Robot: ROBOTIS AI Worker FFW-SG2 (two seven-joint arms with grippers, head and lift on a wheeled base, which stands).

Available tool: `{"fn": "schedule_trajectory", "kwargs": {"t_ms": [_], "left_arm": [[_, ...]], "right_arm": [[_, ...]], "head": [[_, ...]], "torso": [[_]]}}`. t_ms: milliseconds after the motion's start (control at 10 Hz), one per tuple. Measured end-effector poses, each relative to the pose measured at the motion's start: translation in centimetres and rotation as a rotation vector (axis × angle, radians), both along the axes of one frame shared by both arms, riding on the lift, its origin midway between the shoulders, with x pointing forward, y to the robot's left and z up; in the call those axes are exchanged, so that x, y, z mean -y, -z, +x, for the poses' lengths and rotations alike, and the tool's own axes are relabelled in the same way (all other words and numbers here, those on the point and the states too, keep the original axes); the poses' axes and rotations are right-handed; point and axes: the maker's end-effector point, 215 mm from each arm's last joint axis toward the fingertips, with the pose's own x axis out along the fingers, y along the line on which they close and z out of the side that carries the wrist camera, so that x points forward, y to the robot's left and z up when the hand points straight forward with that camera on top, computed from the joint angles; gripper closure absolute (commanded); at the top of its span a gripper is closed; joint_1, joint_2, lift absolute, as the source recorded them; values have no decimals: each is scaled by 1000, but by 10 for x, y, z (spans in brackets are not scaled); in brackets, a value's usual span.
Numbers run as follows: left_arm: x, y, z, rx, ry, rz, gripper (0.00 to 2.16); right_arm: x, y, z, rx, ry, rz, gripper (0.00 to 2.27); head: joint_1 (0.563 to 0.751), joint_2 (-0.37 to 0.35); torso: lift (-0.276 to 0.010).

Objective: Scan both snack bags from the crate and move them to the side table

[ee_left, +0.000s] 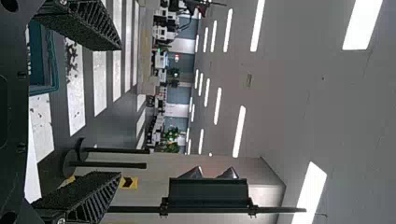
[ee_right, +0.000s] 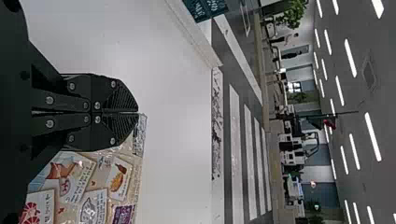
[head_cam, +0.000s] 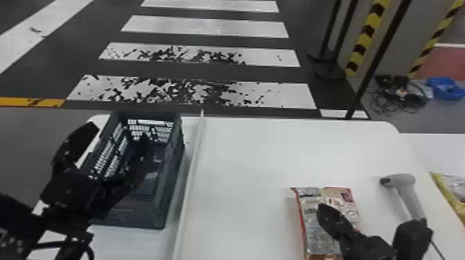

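R gripper (ee_right: 138,113) hangs roughly level, fingers tog., nothing seen betw. them. Red-edged snack bag (head_cam: 311,238) lies flat under it on white table (head_cam: 249,166), prob. put there for scanning; contact w/ fingers, can't tell. Scanner (head_cam: 403,179) just R of gripper, prob. kept close for a quick scan. Yellow bag (head_cam: 451,190) farther R, on side table (head_cam: 436,148), prob. done. Well L, L gripper (head_cam: 119,133) at crate (head_cam: 138,216), fingers wide apart, prob. waiting.

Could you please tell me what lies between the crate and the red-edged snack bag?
The head view shows a raised pale strip and white tabletop between them.
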Motion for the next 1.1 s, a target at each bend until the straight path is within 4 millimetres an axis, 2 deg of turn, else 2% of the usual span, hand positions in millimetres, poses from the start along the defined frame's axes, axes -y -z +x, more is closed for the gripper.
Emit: {"fn": "schedule_trajectory", "kwargs": {"t_ms": [300,600,800,900,1000,1100], "left_arm": [[-3,2,0,-4,-5,4,33],[-4,3,-1,-6,-7,6,33],[-4,5,-1,-8,-8,4,33],[-4,5,-1,-9,-9,2,33],[-4,5,-1,-7,-10,2,33],[-4,3,-2,-3,-10,0,33]], "right_arm": [[2,30,8,-22,4,-16,2250],[11,44,9,-29,23,-11,2246],[16,43,11,-11,34,3,2246],[19,32,11,13,42,19,2162],[24,10,11,41,52,37,1713],[31,-19,10,70,62,49,491]], "head": [[695,-35],[695,-44],[695,-53],[695,-57],[695,-61],[695,-71]], "torso": [[-95],[-95],[-95],[-95],[-95],[-95]]}}
